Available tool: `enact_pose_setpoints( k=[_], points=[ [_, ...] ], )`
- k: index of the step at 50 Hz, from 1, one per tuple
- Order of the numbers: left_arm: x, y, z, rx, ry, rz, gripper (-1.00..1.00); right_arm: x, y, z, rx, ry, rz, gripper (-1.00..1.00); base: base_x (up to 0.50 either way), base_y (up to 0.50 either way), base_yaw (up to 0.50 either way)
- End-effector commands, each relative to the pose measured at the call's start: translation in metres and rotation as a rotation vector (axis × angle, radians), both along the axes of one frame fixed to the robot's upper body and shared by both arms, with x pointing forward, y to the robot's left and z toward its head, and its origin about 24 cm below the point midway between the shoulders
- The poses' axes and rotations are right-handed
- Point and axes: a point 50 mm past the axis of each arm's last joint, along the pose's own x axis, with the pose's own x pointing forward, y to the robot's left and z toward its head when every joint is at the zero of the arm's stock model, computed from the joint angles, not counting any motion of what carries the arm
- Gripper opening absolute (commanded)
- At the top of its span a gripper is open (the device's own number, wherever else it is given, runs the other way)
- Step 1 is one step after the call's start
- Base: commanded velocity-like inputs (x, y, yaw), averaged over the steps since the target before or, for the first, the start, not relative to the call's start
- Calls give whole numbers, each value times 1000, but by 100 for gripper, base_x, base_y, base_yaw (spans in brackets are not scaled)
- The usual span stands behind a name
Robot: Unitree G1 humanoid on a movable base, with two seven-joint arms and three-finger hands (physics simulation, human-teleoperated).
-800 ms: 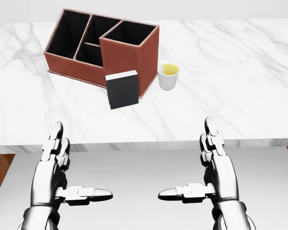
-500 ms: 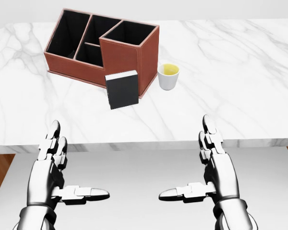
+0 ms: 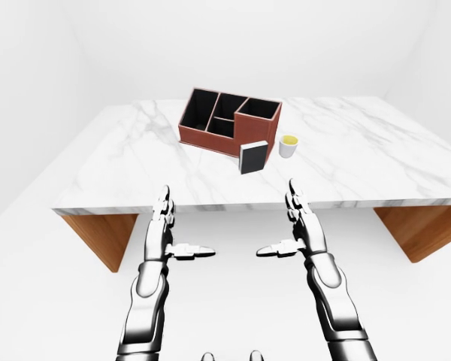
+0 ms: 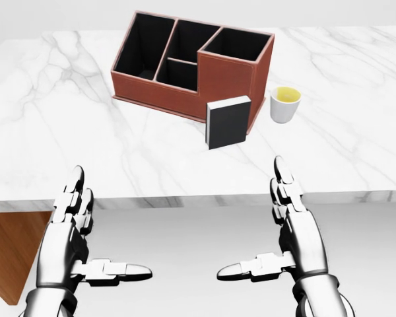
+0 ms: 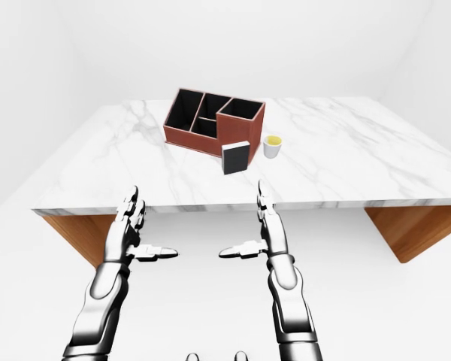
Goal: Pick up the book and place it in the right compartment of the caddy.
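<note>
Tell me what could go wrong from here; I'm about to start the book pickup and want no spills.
The book stands in front of the caddy, so a nudge could topple it flat. The cup of yellow liquid sits just right of both, where the right hand might knock it. Both hands are open, short of the table.

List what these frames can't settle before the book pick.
- Book: whether it leans on the caddy or stands clear; head view, contact face hidden behind the book.
- Caddy compartments: contents, black in every view.
- Cup: liquid depth, too small.
</note>
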Motion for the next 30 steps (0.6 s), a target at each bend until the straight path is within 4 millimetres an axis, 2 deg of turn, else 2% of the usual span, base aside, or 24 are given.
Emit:
enact_pose_setpoints(
  k=[1, 10, 16, 22, 30],
  points=[
    [-3, 0, 1, 8, -7, -2, 100, 0, 1, 2, -7, -10, 12, 100, 0, 50, 0],
    [-2, 2, 2, 9, -11, 4, 100, 1, 0, 6, 5, -9, 17, 100, 0, 50, 0],
    [0, 5, 5, 7, -19, 12, 100, 5, -2, 16, 7, -9, 31, 100, 0, 5, 0],
    [0, 5, 21, 21, -55, 1, 100, 11, -6, 28, -29, -26, 35, 100, 0, 0, 0],
    [8, 16, 50, 51, -145, 17, 100, 20, -8, 65, -101, -164, 74, 100, 0, 0, 0]
  ],
)
